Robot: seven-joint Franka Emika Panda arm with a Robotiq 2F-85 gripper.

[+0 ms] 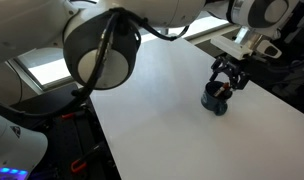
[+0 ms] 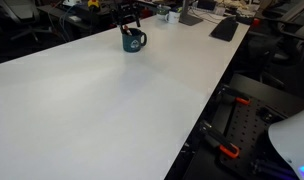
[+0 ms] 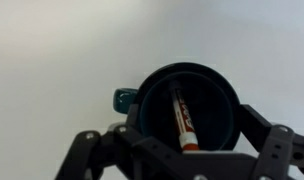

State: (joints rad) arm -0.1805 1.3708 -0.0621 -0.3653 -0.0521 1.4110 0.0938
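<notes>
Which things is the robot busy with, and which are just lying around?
Busy with:
- dark teal round mug with a handle
- red-and-white marker pen lying inside it
- black gripper, open, just above the mug

Lying around:
- flat black keyboard at the far edge
- white table underneath

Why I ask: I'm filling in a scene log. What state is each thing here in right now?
Mug: upright on the table, mouth open, marker inside.
Marker: leaning slantwise inside the mug, not gripped.
Gripper: open, fingers spread wide, right over the mug's mouth, holding nothing.
Table: white, flat, bearing the mug.
</notes>
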